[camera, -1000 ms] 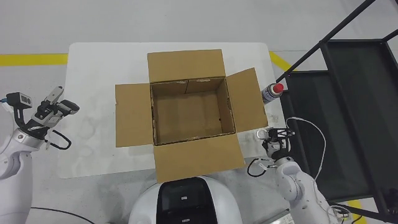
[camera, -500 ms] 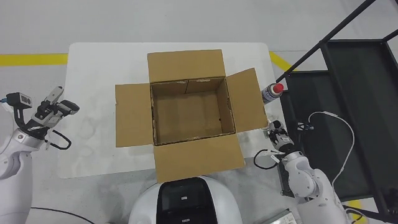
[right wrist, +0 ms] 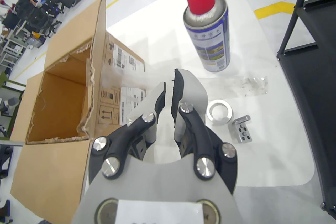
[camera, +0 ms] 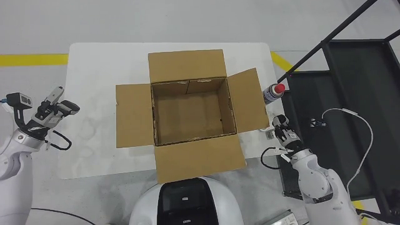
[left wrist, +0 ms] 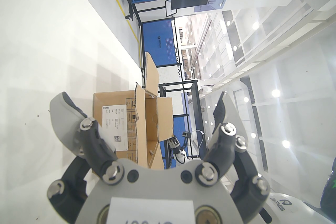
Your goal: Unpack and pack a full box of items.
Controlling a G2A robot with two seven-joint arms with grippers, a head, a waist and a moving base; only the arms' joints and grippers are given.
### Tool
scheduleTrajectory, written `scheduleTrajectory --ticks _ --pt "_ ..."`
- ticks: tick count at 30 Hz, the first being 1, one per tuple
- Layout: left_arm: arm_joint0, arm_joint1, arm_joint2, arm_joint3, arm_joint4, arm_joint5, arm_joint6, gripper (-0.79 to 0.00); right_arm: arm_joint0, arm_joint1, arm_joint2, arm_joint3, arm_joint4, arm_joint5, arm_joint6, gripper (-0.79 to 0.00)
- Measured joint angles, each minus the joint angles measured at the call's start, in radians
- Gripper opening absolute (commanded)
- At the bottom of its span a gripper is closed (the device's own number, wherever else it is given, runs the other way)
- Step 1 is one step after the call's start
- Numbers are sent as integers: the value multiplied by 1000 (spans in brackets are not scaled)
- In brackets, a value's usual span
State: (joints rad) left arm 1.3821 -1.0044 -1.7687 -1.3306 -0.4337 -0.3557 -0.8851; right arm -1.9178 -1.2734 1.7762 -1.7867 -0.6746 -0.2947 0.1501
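An open cardboard box (camera: 190, 109) stands mid-table with all flaps spread and nothing visible inside; it also shows in the right wrist view (right wrist: 60, 93) and the left wrist view (left wrist: 147, 120). A red-capped spray can (camera: 273, 92) (right wrist: 208, 28) stands upright right of the box. My right gripper (camera: 279, 127) (right wrist: 169, 80) hangs shut over the table between the box's right flap and the can. A blurred clear strip (right wrist: 123, 79) reaches its tips; I cannot tell whether it is pinched. My left gripper (camera: 62, 106) (left wrist: 143, 101) is open, off the table's left edge.
A metal ring (right wrist: 220, 112), a small metal bracket (right wrist: 242, 128) and a scrap of clear plastic (right wrist: 248, 83) lie on the white table (camera: 100, 75) near the right gripper. A black metal rack (camera: 350, 112) stands close along the table's right side.
My right arm has swung out to the right, and its gripper has shifted slightly toward the spray can. The left arm and the box have not moved.
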Motion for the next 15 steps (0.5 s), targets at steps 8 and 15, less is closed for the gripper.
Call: scheduleTrajectory --ticks 8,15 --pt "0 0 0 0 0 0 0 0 -4 5 -2 43 -110 -65 -58 -745" --pt "0 0 0 0 0 0 0 0 22 17 -44 67 -416 -83 -79 -419"
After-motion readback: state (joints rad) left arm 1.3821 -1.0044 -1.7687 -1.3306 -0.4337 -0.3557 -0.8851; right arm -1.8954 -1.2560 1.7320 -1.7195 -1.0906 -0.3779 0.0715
